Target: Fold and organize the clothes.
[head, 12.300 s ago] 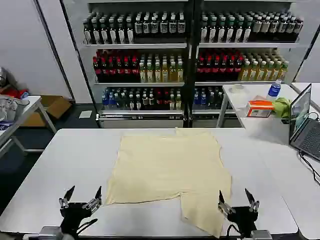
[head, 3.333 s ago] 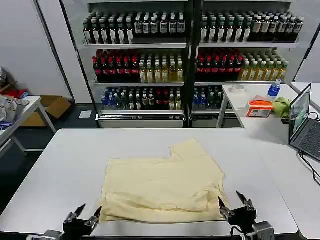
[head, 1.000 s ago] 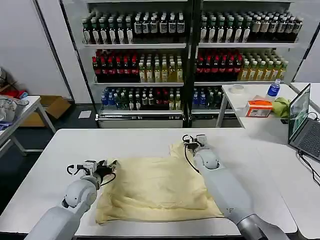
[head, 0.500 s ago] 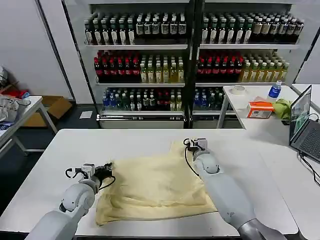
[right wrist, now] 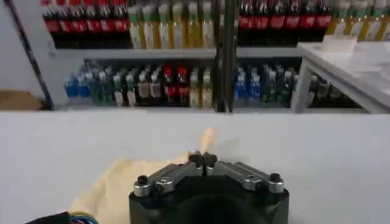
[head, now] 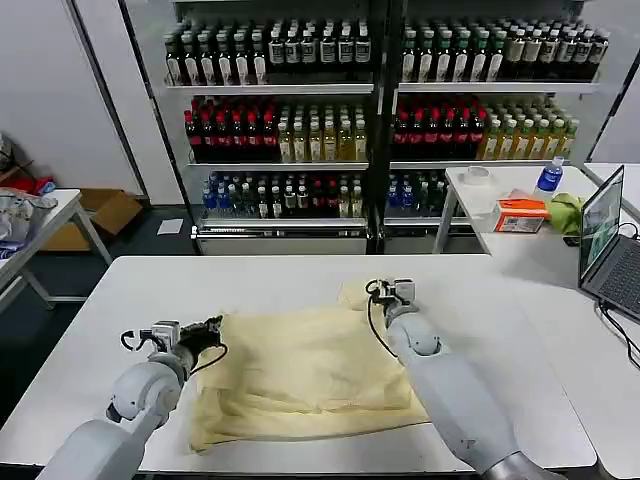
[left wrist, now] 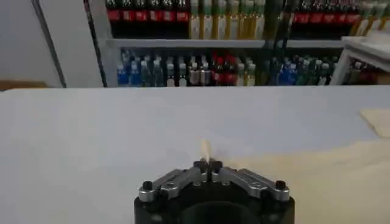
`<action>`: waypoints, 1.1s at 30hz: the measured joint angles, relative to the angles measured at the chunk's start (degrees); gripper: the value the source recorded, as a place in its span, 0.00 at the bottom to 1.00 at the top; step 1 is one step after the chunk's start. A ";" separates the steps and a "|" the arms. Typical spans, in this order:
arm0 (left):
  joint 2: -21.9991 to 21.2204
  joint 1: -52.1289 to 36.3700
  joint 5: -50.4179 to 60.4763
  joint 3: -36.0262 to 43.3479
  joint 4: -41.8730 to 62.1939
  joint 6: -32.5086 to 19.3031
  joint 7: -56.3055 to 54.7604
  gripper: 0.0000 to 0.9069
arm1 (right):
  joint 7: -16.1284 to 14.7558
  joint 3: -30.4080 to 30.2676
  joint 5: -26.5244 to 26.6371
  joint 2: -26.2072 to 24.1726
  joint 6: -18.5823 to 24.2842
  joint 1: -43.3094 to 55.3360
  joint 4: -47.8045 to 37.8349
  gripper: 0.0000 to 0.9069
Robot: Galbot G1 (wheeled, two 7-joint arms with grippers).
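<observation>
You are looking down at a white table point(head: 120, 300) with a pale yellow T-shirt point(head: 310, 375) lying folded in its middle, its near edge close to the table's front. Your left gripper point(head: 212, 328) sits at the shirt's far left corner; in the left wrist view its fingers point(left wrist: 201, 171) are pressed together on a thin raised bit of the yellow fabric. Your right gripper point(head: 402, 290) is at the shirt's far right corner, where a flap of cloth pokes out toward the back of the table; in the right wrist view its fingers point(right wrist: 196, 162) are likewise pinched together with a sliver of the cloth standing up between them. Both arms reach forward over the table, the left along the shirt's left side, the right crossing over its right part. Behind the table stand shelves of bottles point(head: 330, 140). To the right, a side table point(head: 500, 235) holds an orange box point(head: 519, 216), and a laptop point(head: 605, 240) stands open at the edge.
</observation>
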 measured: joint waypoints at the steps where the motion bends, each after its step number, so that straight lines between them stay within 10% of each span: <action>1: 0.16 0.34 -0.15 -0.34 -0.47 -0.02 0.01 0.02 | 0.02 0.19 0.13 -0.45 0.03 -0.40 1.06 0.00; 33: -1.13 21.41 1.72 -14.44 -19.45 1.75 3.73 0.02 | -3.99 16.97 2.82 -16.52 -3.71 -30.36 36.54 0.00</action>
